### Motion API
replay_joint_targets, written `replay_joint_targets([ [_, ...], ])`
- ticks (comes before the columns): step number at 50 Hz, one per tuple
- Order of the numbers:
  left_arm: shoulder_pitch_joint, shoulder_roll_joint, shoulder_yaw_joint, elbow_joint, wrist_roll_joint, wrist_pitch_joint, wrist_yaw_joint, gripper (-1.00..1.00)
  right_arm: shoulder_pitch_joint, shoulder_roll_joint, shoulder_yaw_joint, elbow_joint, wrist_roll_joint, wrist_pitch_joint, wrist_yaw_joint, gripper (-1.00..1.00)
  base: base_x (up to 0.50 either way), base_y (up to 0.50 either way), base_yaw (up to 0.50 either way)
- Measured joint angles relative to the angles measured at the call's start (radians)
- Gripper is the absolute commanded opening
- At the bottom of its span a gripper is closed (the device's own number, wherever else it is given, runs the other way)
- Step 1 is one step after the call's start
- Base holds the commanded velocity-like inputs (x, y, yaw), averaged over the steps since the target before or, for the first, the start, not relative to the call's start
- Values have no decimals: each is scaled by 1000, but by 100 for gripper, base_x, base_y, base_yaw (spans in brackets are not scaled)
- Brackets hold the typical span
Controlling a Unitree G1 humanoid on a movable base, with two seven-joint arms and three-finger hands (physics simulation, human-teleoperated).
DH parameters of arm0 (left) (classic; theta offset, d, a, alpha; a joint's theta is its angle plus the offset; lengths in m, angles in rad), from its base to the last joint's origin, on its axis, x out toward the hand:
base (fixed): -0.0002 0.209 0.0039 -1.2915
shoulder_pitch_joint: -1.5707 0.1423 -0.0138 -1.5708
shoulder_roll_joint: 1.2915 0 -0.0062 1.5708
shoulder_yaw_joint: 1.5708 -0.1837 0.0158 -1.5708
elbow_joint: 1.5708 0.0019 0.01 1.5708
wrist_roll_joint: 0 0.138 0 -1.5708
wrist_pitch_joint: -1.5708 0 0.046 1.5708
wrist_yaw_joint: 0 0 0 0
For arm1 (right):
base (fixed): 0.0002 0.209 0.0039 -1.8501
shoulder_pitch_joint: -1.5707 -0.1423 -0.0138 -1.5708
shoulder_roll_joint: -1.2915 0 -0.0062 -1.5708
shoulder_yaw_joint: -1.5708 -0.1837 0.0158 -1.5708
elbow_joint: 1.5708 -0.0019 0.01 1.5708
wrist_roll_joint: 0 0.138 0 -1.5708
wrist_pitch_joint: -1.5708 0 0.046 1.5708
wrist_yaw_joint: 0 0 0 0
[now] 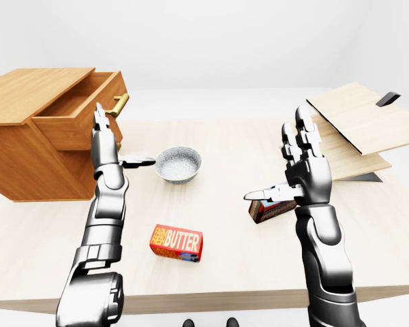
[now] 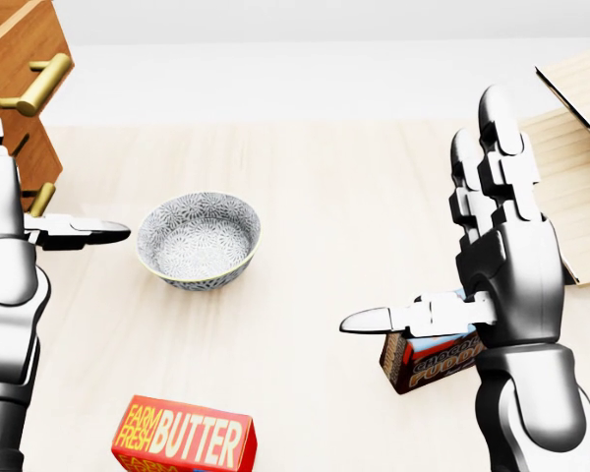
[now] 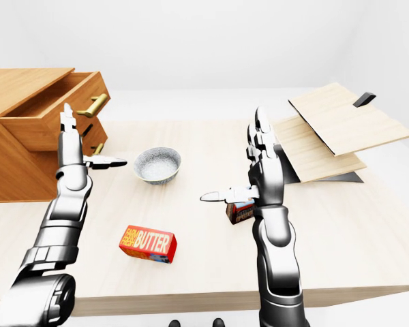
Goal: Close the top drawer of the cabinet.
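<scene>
Standing pulled out of the wooden cabinet (image 1: 27, 136) at the left of the left-eye view, the top drawer (image 1: 78, 112) runs its long axis from the cabinet toward the view's right, with its face and brass handle (image 1: 120, 104) turned toward the middle of the table (image 1: 225, 157). Its inside shows as bare wood in both eye views. The head view shows only a cut-off corner of the drawer face at its top left, with the handle and a second brass handle (image 2: 41, 200) lower down; all but a sliver of the cabinet body is outside that view.

The left hand (image 1: 103, 139) is raised just beside the drawer face, fingers straight up and thumb pointing right toward the bowl, open and holding nothing. Whether it touches the drawer cannot be told. In the head view a little of this hand is cut off by the left edge.

The right hand (image 2: 501, 256) stands upright at the right of the head view, fingers spread and thumb out to the left, empty. It partly hides a small dark box (image 2: 428, 362), whose label is hard to read.

A patterned bowl (image 2: 199, 239) sits between the hands, and a red butter box (image 2: 185, 438) lies lower, cut by the bottom edge there but whole in the eye views. Only the eye views show the tilted wooden boards (image 3: 334, 133) at the right in full.
</scene>
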Motion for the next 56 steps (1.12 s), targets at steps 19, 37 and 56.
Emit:
replay_joint_targets([
  [19, -76, 122, 39, 162, -27, 0, 82, 100, -2, 1, 4, 1, -3, 0, -3, 100, 0, 0, 0],
  [37, -137, 177, 45, 294, -45, 0, 145, 100, 6, 1, 2, -2, -3, 0, 2, 100, 0, 0, 0],
  [56, 6, 130, 80, 18, -117, 0, 81, 100, 14, 3, 5, 0, -6, 0, 5, 100, 0, 0, 0],
])
